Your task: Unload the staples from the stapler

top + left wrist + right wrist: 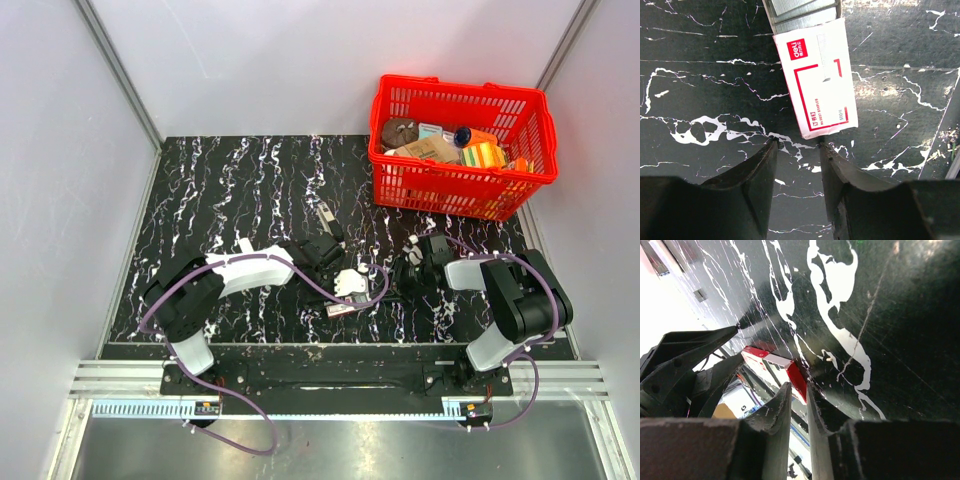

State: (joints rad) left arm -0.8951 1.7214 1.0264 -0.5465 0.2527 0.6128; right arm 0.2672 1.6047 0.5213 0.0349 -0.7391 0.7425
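The left gripper (797, 150) was partly open with nothing between its dark fingers (757, 175), the tips low over the black marbled counter (700, 75). Just beyond the tips, at upper centre of the left wrist view, lay a white box (817, 80) with red print, and rows of silvery staples (800, 10) showed at its far end. The right gripper (799, 387) was only narrowly parted, and the end of the box could be seen in the slit. Past it, at centre left of the right wrist view, the same box showed red and white. In the overhead view the stapler (327, 221) lay free on the counter just above centre, slim and silvery, near the left arm's wrist and touched by neither gripper. A red basket (440, 190) of assorted items sat at upper right.
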